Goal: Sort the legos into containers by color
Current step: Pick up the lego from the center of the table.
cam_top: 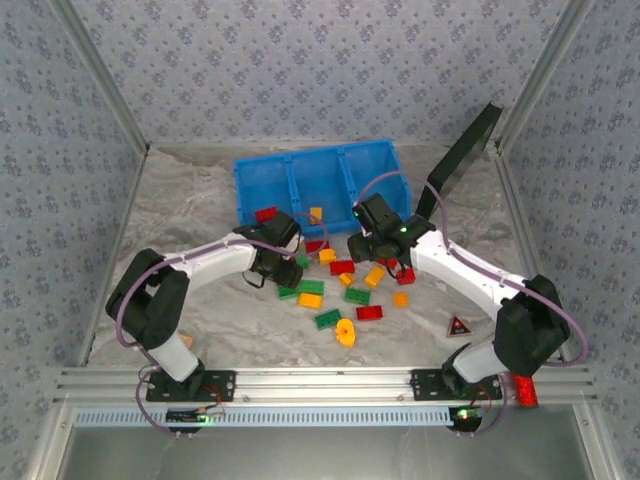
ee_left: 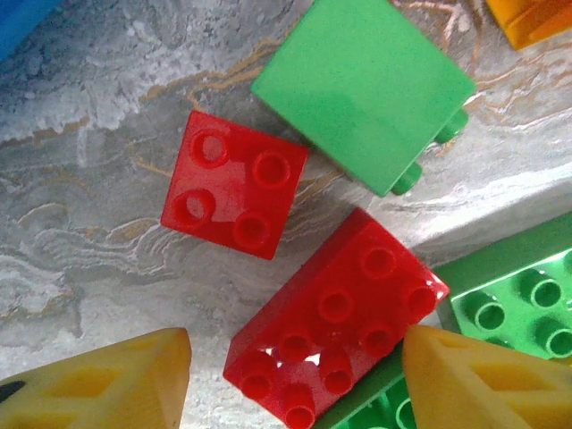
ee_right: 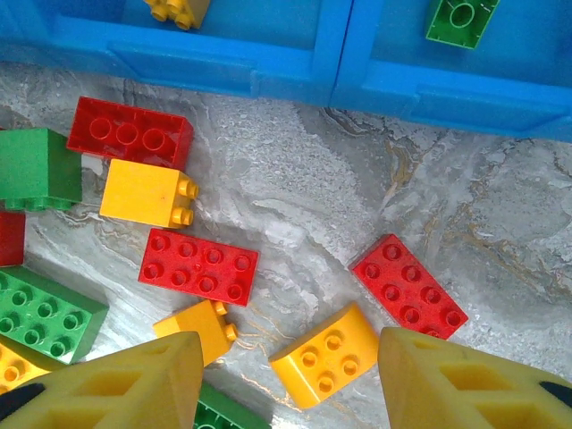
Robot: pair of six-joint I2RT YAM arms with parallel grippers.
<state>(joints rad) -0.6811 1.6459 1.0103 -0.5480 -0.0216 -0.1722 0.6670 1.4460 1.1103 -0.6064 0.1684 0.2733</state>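
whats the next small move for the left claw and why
Probably lower the left claw a little and close on the long red brick. The claw is open and that brick's near end lies between its fingers. A green brick sits against the red one's side, so it might get nudged.

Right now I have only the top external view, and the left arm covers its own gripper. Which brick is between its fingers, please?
Observer: The left gripper stands open over a red eight-stud brick, studs up.
Operator: And the bin, is something already inside?
Observer: A green brick lies in the blue bin; a yellow brick is in the next compartment.
Operator: The right gripper?
Observer: The right gripper is open, a rounded yellow-orange brick lying on the table well below its jaws.
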